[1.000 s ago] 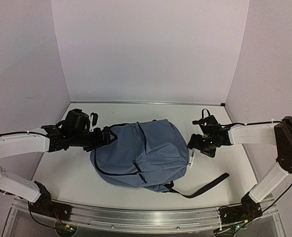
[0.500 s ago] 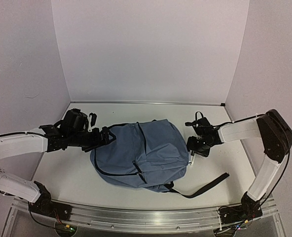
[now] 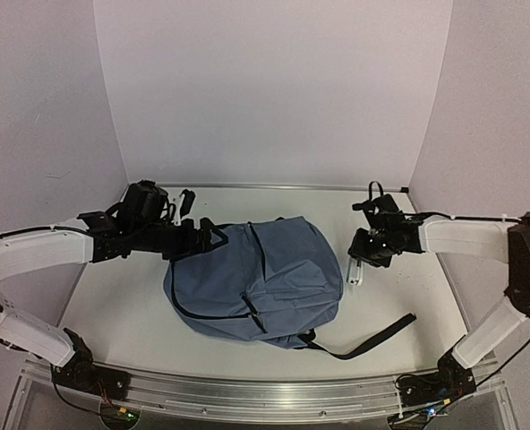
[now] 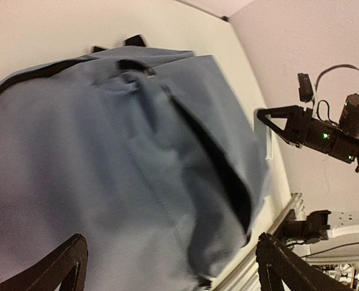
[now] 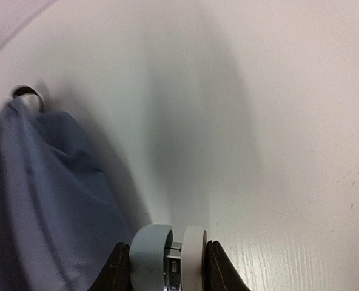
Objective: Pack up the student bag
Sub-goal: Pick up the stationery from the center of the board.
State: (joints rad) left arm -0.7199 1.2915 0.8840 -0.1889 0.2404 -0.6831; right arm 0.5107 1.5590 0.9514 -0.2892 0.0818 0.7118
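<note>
**op:** where's the student bag [image 3: 247, 278] relative to the hands?

**eng:** Mid-table, lying flat, front pocket [image 4: 222, 176] up. The pocket slit gapes dark in your left wrist view. Your left gripper [image 3: 208, 240] is at the bag's far-left corner, over the fabric edge. Its fingers are spread wide, with only bag cloth below them (contact: can't tell).

**op:** right side?

**eng:** Your right gripper [image 3: 355, 266] hangs just beside the bag's right edge, pointing down. It's clamped on a small pale-blue-and-white item [image 5: 150, 257], and both fingers press its sides. Can't tell what the item is. In the right wrist view, bag fabric sits immediately left of those fingers. Touching or not, can't tell.

**op:** edges? room to move?

**eng:** The bag's near edge sits back from the metal rail [image 3: 247, 392]. A black strap [image 3: 372, 333] trails from the bag's near-right corner across the table [image 3: 113, 305], toward your right arm's base.

Open tabletop:
- a strip between the bag and the back wall [image 3: 274, 98]
- a patch on the left, under your left forearm
- a wider patch on the right, beyond the item

Both your forearms reach in from the sides, roughly level above the table.
</note>
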